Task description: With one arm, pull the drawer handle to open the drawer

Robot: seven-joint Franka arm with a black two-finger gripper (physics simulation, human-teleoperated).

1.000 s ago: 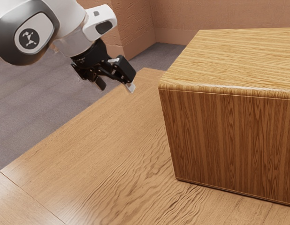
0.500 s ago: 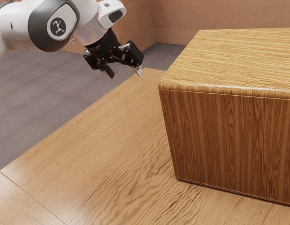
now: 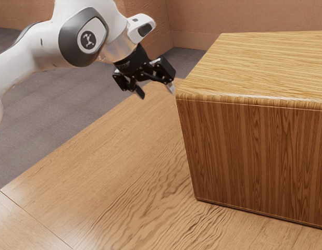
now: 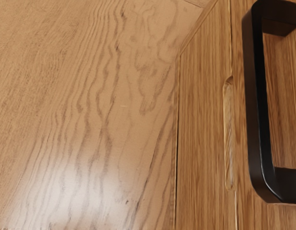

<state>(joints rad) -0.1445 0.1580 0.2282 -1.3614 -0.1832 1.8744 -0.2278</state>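
Black hand [image 3: 157,89] hovers above the desk [image 3: 114,166], fingers spread wide and holding nothing, at ten o'clock from the wooden cabinet [image 3: 255,130]; the black drawer handle [image 4: 256,105] sits on the cabinet's front, near the hand

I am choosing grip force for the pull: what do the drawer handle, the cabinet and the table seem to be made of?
Drawer handle: smooth black, faint sheen, probably painted metal or plastic; the look leaves it open. Cabinet: wood or veneer, straight striped grain, satin finish. Table: lighter wood, wavy grain; the soft glare suggests varnish.
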